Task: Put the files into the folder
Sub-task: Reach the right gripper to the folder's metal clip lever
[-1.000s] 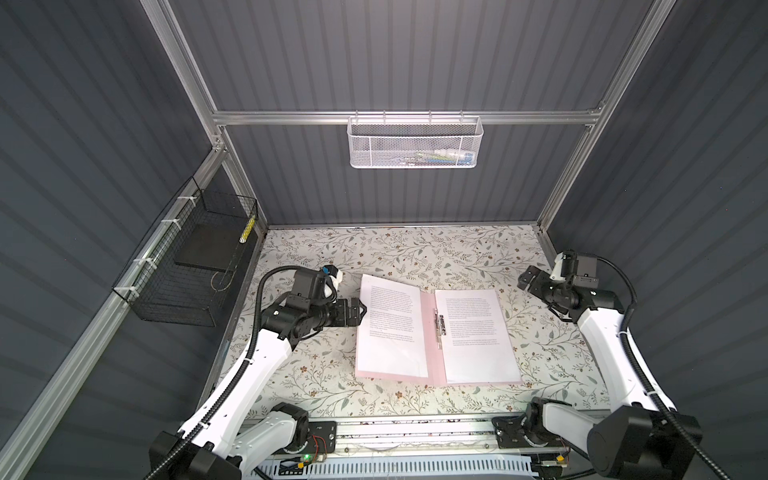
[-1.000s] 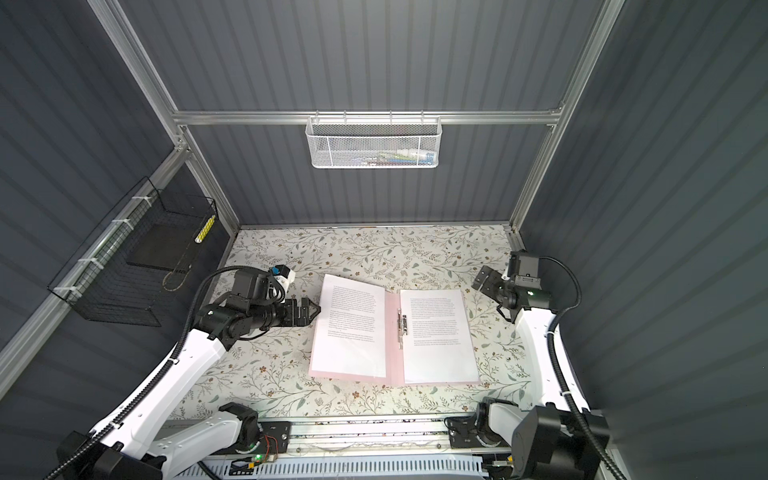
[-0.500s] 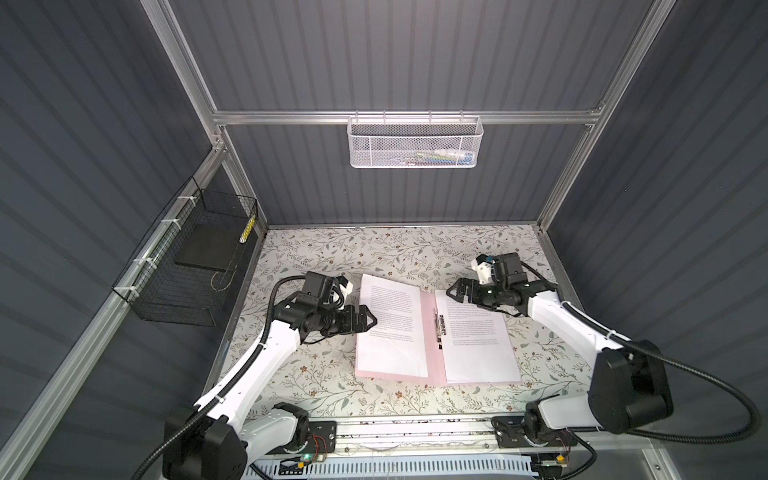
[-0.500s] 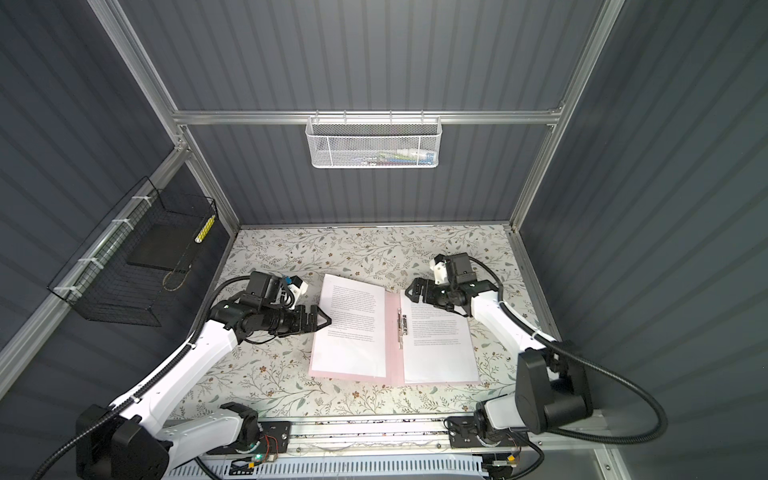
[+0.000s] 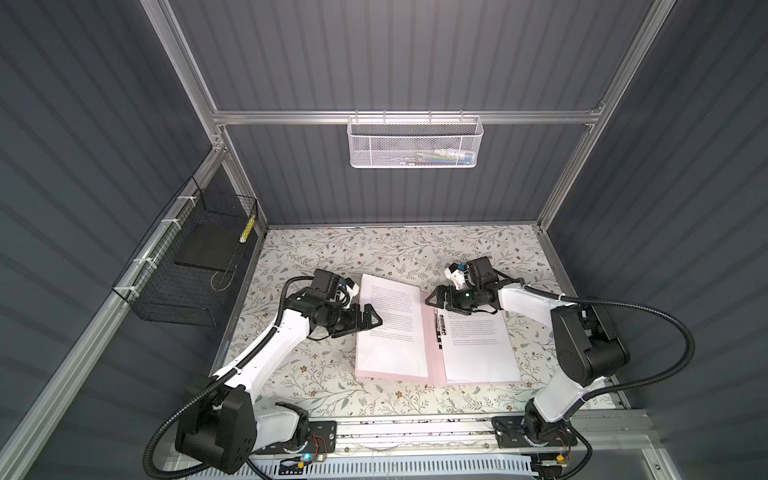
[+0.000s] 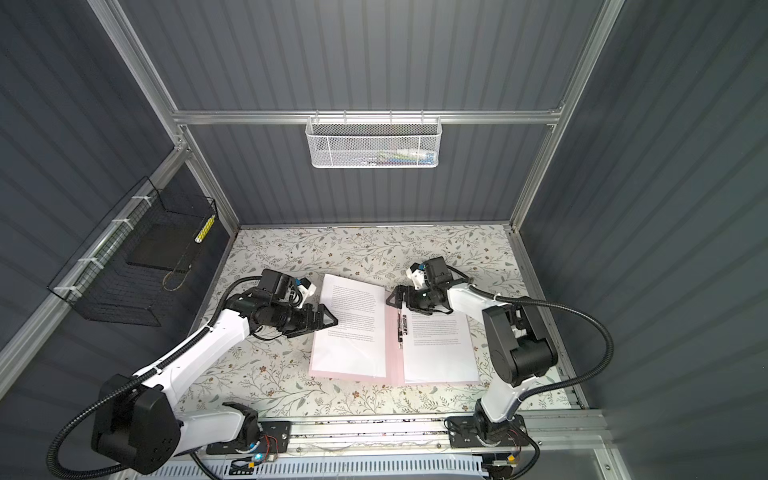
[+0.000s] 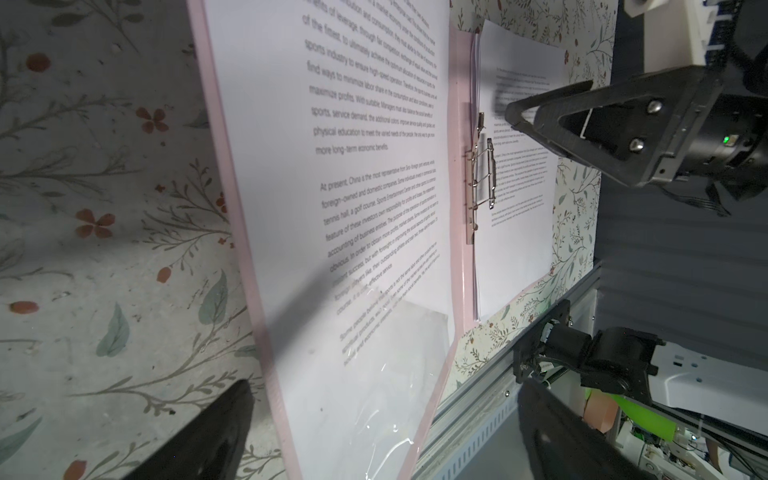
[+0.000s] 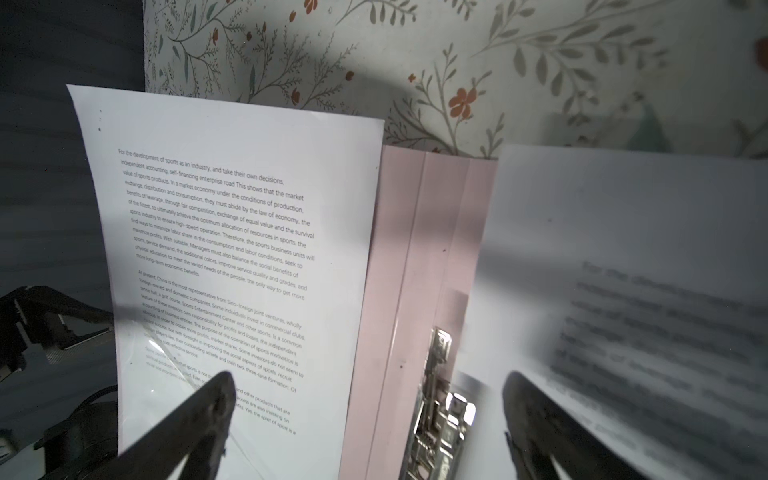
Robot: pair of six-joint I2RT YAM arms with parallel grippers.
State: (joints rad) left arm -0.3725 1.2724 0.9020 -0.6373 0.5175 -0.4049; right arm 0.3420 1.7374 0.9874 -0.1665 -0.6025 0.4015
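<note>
Left end effector (image 5: pixel 374 321) and right end effector (image 5: pixel 432 299), jaws apart, empty, at the folder (image 5: pixel 432 353); metal clip (image 5: pixel 440 328) near the right.

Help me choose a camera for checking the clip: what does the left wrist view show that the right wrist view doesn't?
Only the left wrist view shows the whole metal clip and the right gripper. Only the right wrist view shows the left gripper, at the outer edge of the left-hand sheet; its clip is cropped. Both show the open pink folder and that printed sheet.
</note>
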